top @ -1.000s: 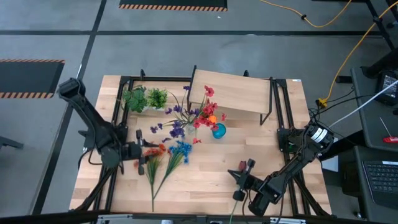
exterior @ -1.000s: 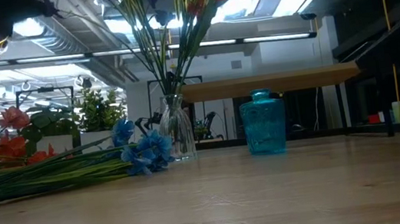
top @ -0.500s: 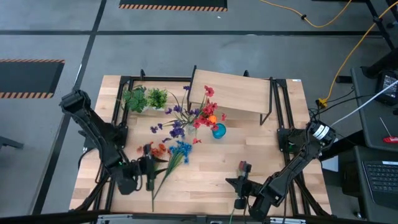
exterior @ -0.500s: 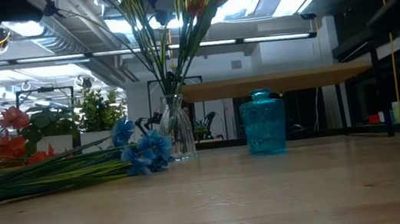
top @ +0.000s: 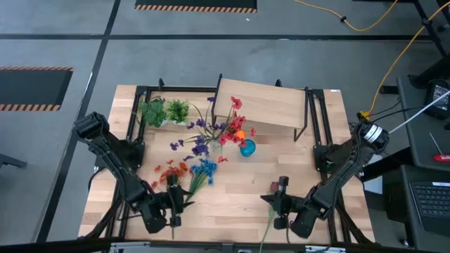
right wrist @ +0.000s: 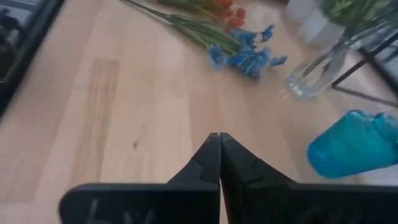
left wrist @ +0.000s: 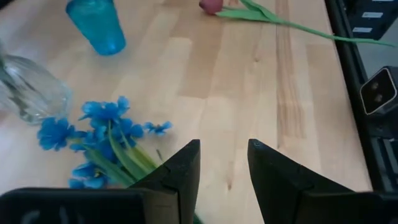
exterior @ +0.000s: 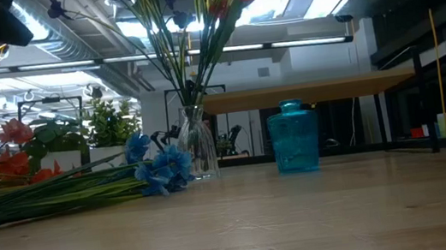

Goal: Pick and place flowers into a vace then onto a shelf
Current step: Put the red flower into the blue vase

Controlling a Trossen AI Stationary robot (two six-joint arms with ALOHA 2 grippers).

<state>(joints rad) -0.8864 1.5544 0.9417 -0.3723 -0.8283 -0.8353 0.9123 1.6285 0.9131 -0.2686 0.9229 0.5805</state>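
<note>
Your left gripper (top: 171,205) has slid to the frame's lower left, fingers partly apart and empty, over the blue flowers (top: 202,171)' stems. Closing carelessly could drag stems sideways. Right gripper (top: 280,188) is closed.

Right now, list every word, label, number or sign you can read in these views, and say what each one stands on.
None can be read.
Faint pale marks on the left hand's housing: too blurred to read.
Similar marks on the right hand's housing: too blurred.
Striped floor markings: a pattern, no lettering.
</note>
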